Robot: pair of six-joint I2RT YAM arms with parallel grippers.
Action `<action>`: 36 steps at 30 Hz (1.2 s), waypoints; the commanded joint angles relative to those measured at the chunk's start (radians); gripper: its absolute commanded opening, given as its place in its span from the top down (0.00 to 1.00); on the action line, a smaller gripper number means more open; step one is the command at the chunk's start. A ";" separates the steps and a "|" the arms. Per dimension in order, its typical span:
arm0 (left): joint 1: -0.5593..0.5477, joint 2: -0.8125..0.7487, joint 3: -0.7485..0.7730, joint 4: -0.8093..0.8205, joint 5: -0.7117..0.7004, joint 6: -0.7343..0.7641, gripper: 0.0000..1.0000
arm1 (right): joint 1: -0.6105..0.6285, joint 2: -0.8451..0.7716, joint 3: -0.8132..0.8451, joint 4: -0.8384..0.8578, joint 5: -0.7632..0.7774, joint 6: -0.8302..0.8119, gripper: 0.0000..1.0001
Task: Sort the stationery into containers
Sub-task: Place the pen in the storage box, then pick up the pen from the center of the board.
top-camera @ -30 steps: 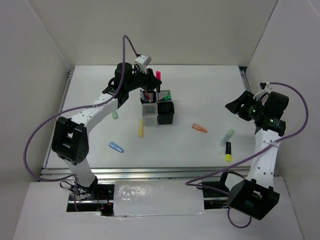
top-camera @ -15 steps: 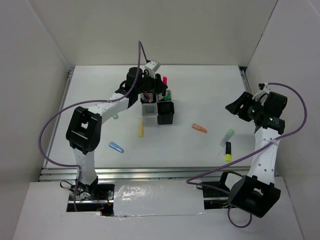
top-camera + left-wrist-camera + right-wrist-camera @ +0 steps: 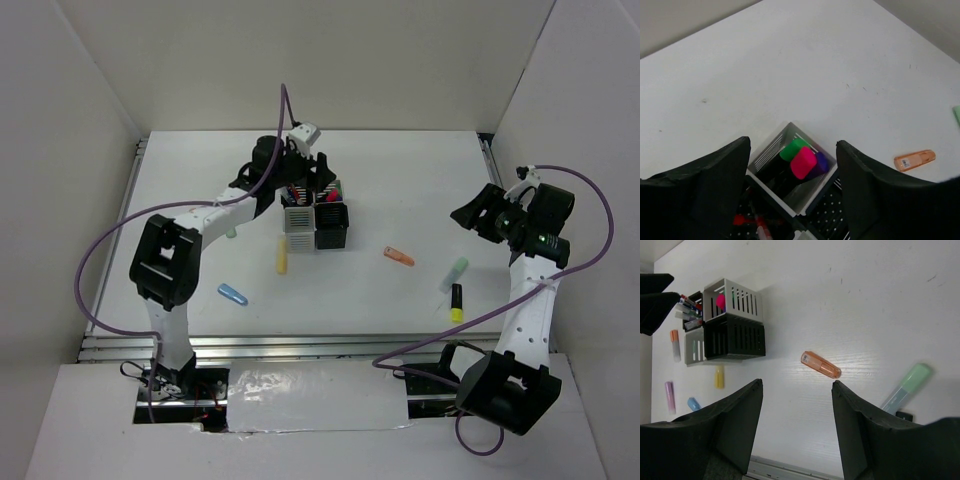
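Stationery stands partly in the containers (image 3: 316, 222). Pink-capped (image 3: 803, 162), green-capped (image 3: 792, 149) and purple-capped (image 3: 821, 162) highlighters sit upright in the far silver-white cup, and thin red and black pens (image 3: 292, 190) fill the black cup beside it. The left gripper (image 3: 791, 145) hovers directly above the containers, its jaws wide apart and touching none of the caps. The right gripper (image 3: 796, 384) hangs well to the right of the containers, jaws apart with nothing between them. More pieces lie loose on the tabletop (image 3: 400, 170). An orange marker (image 3: 398, 256) lies to the right of the containers, with a pale green marker (image 3: 457, 268) and a yellow-ended black highlighter (image 3: 456, 303) farther right. A yellow marker (image 3: 282, 256) lies just near-left of the containers, and a blue marker (image 3: 232, 294) lies farther that way.
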 commanded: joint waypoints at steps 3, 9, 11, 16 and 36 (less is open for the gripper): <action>0.047 -0.168 0.013 0.014 0.009 0.025 0.19 | 0.007 -0.026 0.027 0.030 -0.007 -0.009 0.36; 0.241 -0.244 0.348 -0.428 0.269 -0.054 0.30 | 0.018 -0.034 0.025 0.033 -0.004 -0.044 0.36; 0.352 -0.254 0.412 -0.565 0.357 -0.008 0.32 | 0.033 -0.037 0.019 0.035 0.008 -0.060 0.36; 0.618 -0.338 0.409 -0.973 0.521 0.293 0.34 | 0.149 -0.009 0.014 0.007 0.073 -0.124 0.37; 1.119 -0.590 -0.308 -1.260 0.218 0.717 0.23 | 0.519 0.097 -0.028 -0.056 0.320 -0.314 0.37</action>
